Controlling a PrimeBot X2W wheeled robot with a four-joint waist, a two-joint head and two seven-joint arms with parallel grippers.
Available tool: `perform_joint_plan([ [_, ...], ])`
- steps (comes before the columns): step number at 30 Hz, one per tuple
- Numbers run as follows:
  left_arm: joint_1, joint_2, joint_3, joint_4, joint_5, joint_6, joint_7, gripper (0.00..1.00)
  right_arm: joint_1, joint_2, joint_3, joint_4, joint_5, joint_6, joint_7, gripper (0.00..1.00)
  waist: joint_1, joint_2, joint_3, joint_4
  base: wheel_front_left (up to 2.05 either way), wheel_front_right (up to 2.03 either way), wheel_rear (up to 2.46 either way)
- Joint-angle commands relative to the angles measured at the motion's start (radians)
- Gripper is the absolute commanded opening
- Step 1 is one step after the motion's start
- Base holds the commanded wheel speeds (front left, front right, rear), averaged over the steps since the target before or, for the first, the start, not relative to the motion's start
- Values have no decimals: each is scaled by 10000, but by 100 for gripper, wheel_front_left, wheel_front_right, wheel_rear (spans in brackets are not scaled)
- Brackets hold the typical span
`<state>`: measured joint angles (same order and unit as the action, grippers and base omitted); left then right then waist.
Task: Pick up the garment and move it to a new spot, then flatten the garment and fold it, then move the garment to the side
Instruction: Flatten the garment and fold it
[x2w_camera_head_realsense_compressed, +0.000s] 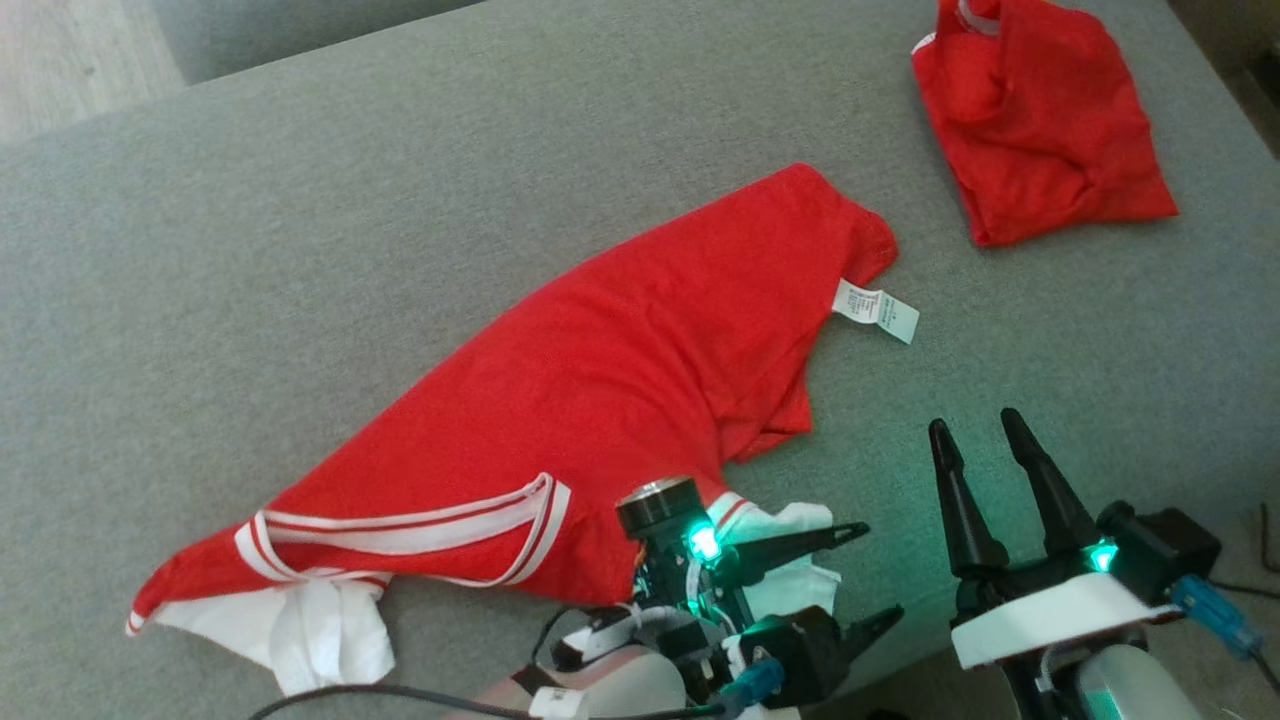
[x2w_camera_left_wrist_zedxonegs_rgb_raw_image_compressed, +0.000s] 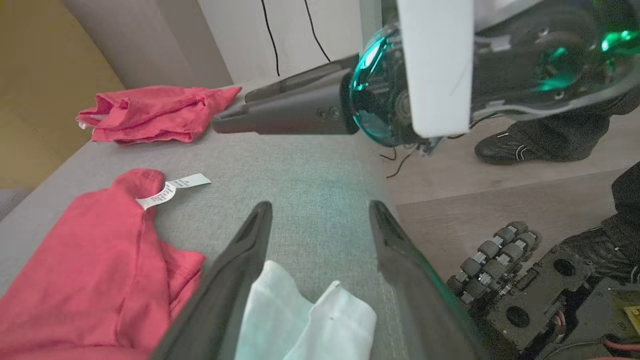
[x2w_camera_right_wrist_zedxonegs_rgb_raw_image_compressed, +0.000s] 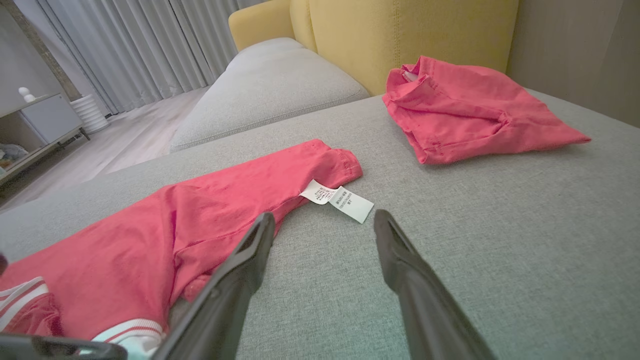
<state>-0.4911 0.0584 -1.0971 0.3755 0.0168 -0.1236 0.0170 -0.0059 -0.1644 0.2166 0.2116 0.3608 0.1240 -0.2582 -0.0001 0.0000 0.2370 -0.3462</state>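
Plainly, the left end effector (x2w_camera_head_realsense_compressed: 880, 568) is released: its two dark fingers are spread wide and point toward the right end effector (x2w_camera_head_realsense_compressed: 976, 422), with a white sleeve (x2w_camera_left_wrist_zedxonegs_rgb_raw_image_compressed: 300, 320) of the red T-shirt (x2w_camera_head_realsense_compressed: 600, 380) lying loose between them near their base, not pinched. The T-shirt is spread crumpled on the grey upholstered surface (x2w_camera_head_realsense_compressed: 300, 250). Most of its body reaches ahead of the left end effector and out to that end effector's far side. Its red-and-white striped neckband (x2w_camera_head_realsense_compressed: 400, 530) is just beside the left wrist. A white care label (x2w_camera_head_realsense_compressed: 876, 310) sticks out from the shirt's hem, ahead of the right end effector and just off its left fingertip. It is made of two tabs printed with rows of small text, too fine to read. The right end effector is also released, its fingers apart over bare grey fabric and touching nothing. Well ahead of it and slightly to its right lies a second red garment (x2w_camera_head_realsense_compressed: 1040, 130), folded into a rough bundle. No brand marking can be made out on either garment.
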Motion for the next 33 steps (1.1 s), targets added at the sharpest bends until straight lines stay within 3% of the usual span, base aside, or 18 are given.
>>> perform_joint_plan([
  [1,-353,-66,126,-294,-85,-25,12,100,34,-138,200,-225,-51,67,-36,100,1,0,2,-27,0,0,0],
  [8,-652,-73,-606,379,-331,-38,306,100,33,-204,253,-239,-16,67,-36,100,1,0,81,-73,0,0,0],
  [26,-1590,-80,-1555,1624,-1317,487,491,100,-330,-221,311,-237,109,67,-36,100,1,0,591,-159,0,0,0],
  [28,-1602,-81,-1643,1672,-1441,417,518,86,-364,-220,314,-240,118,67,-36,100,1,0,640,-152,0,0,0],
  [30,-1603,-81,-1684,1698,-1473,364,531,81,-379,-223,309,-240,123,67,-36,100,1,0,665,-142,0,0,0],
  [32,-1593,-81,-1744,1795,-1491,276,572,50,-404,-229,284,-241,127,67,-36,100,1,0,709,-119,0,0,0],
  [33,-1591,-81,-1765,1856,-1479,234,594,44,-414,-236,272,-242,129,67,-36,100,1,0,727,-106,0,0,0],
])
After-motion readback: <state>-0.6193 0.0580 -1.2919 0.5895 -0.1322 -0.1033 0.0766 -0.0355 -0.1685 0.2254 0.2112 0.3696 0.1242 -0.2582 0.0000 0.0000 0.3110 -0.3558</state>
